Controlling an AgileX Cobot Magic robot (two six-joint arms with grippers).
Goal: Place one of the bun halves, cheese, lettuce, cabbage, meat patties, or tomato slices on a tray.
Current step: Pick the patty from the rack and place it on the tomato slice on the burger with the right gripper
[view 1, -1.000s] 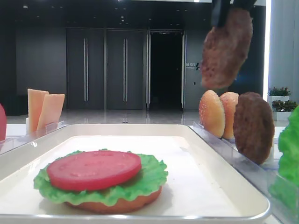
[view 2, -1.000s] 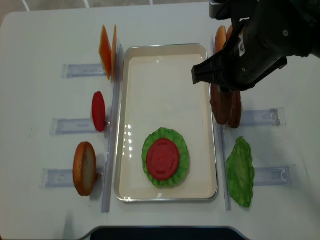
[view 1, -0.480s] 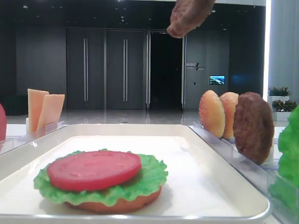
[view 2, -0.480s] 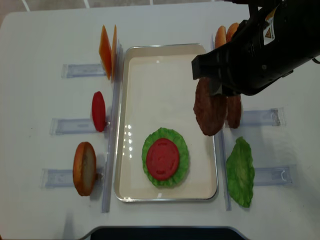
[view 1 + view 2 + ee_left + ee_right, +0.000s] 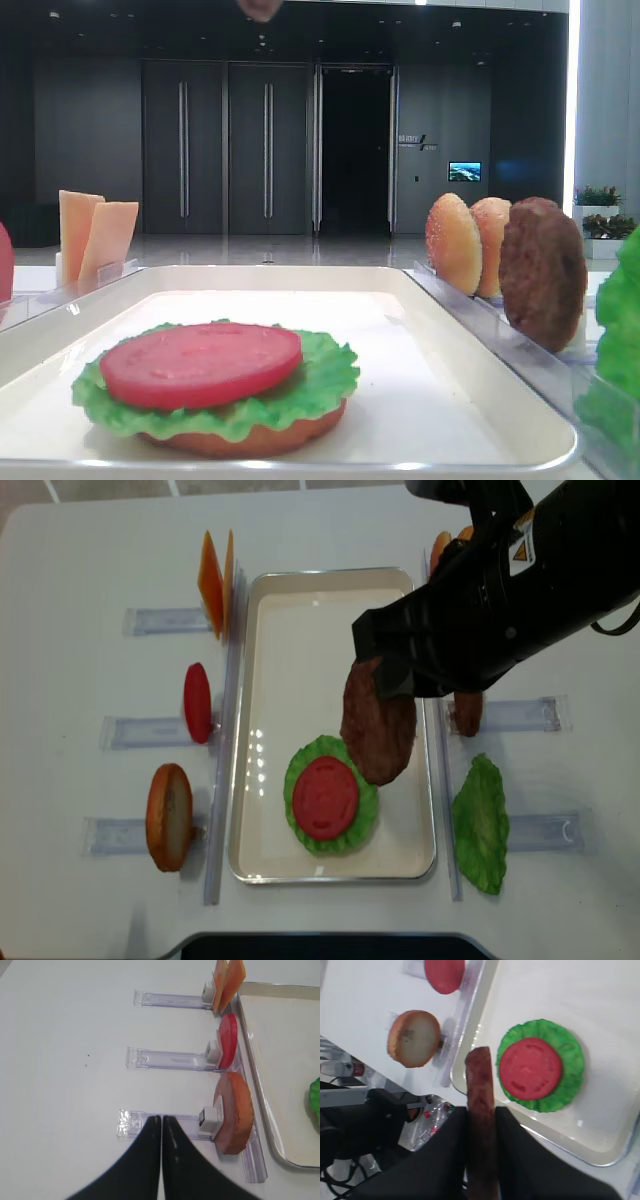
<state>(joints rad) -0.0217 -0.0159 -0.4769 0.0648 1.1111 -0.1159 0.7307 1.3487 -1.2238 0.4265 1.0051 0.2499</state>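
Note:
My right gripper (image 5: 481, 1110) is shut on a dark brown meat patty (image 5: 378, 730), held edge-on between its fingers. The patty (image 5: 480, 1075) hangs in the air over the cream tray (image 5: 330, 610), just right of the stack lying there. That stack is a tomato slice (image 5: 325, 798) on lettuce (image 5: 320, 375) on a bun half (image 5: 250, 440). Another patty (image 5: 467, 712) stands in the right rack. My left gripper (image 5: 161, 1119) is shut and empty over the table, beside a racked bun half (image 5: 232, 1112).
Clear racks flank the tray. On the left they hold cheese slices (image 5: 212, 570), a tomato slice (image 5: 197, 702) and a bun half (image 5: 170, 817). On the right stand bun halves (image 5: 455, 240) and a lettuce leaf (image 5: 482, 825).
My right arm has carried the patty from the right rack leftward over the tray, close to the stack. The left gripper has not moved.

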